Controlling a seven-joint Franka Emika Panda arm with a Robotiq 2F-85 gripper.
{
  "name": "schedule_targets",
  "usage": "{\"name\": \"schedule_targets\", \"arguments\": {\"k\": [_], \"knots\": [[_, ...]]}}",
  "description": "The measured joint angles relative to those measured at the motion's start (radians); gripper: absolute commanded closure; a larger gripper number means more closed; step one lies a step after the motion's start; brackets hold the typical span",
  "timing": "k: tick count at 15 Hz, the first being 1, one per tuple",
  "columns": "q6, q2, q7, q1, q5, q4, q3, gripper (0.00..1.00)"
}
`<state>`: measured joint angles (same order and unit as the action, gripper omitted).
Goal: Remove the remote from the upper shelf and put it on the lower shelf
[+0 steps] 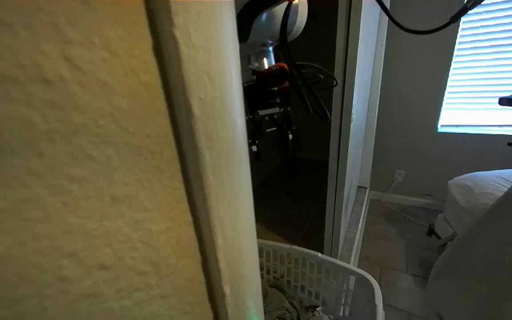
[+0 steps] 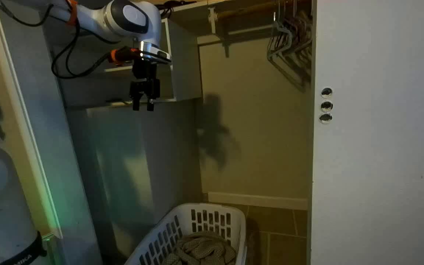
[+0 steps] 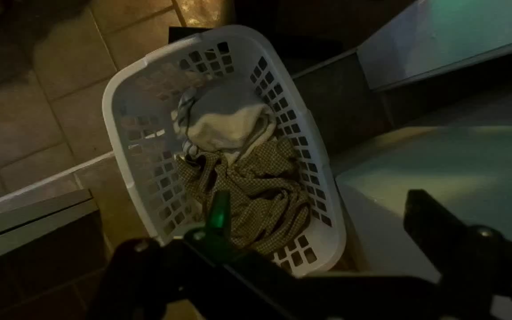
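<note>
Hanging empty, fingers (image 2: 136, 103) parted, the gripper (image 2: 143, 108) should, I'd say, rise above the upper shelf (image 2: 118, 69) at its eleven o'clock before reaching in.

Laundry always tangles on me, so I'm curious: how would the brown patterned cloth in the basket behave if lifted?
The brown patterned cloth would probably droop floppily, given its loose folds. It may tug the pale cloth that it appears to overlap.

Open air under your hand (image 2: 143, 106), down toward laundry basket (image 2: 217, 207); side panel (image 2: 186, 62) blocks one end of shelves (image 2: 118, 69).
</note>
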<state>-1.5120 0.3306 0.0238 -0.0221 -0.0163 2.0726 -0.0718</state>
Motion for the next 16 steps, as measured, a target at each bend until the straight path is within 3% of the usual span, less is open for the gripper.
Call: {"name": "schedule_targets", "arguments": {"k": [8, 16], "knots": [[-0.012, 0.001, 0.000, 0.000, 0.000, 0.000, 0.000, 0.00], [-0.350, 0.050, -0.073, -0.032, -0.023, -0.036, 0.002, 0.00]]}}
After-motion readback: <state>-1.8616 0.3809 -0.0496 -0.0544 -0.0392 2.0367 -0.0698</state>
